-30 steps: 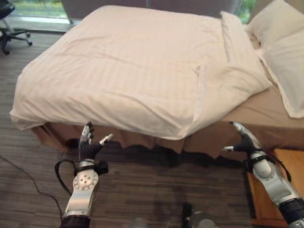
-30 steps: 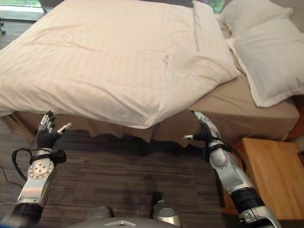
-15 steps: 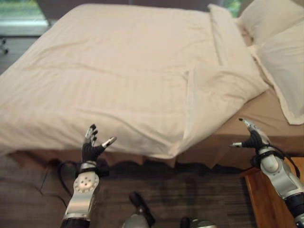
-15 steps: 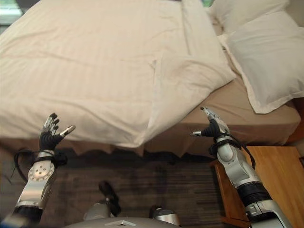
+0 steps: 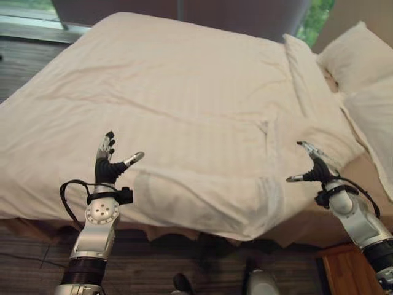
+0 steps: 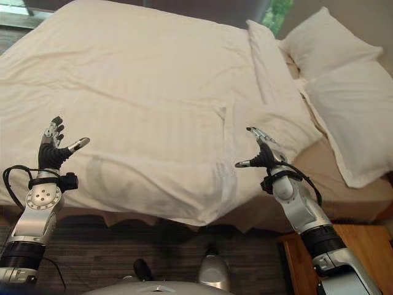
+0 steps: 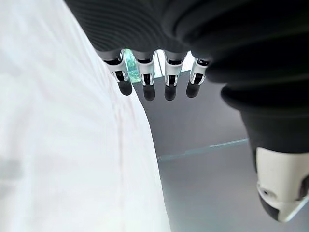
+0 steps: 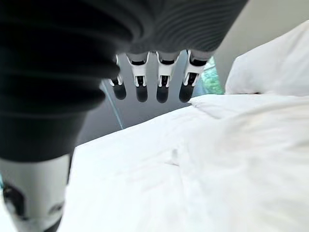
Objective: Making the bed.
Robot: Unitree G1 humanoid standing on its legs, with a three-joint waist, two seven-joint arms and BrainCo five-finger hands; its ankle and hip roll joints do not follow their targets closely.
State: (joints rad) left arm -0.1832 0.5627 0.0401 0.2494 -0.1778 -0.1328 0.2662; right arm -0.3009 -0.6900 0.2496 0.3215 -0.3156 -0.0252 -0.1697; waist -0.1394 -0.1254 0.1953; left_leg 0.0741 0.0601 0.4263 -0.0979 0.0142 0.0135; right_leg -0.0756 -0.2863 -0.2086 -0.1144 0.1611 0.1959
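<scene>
A cream striped duvet [image 5: 184, 110] covers most of the bed, its top edge folded back in a band near the pillows. Its near corner [image 5: 258, 215] hangs over the bed's front edge. Two white pillows [image 6: 344, 92] lie at the right on the tan sheet [image 6: 362, 196]. My left hand [image 5: 108, 166] is raised over the duvet's near left part, fingers straight, holding nothing. My right hand [image 5: 312, 167] hovers open above the duvet's right edge, near the tan sheet. In the wrist views the left hand's fingers [image 7: 147, 77] and the right hand's fingers [image 8: 161, 82] are spread, with duvet beyond them.
A wooden nightstand [image 6: 307, 270] stands at the lower right beside the bed. Dark striped carpet [image 5: 153, 264] runs along the bed's front. A window with greenery [image 5: 313, 21] lies behind the headboard end.
The camera has come closer to the bed and higher. Both hands have moved from the bed's front edge to over the duvet. Both stay open.
</scene>
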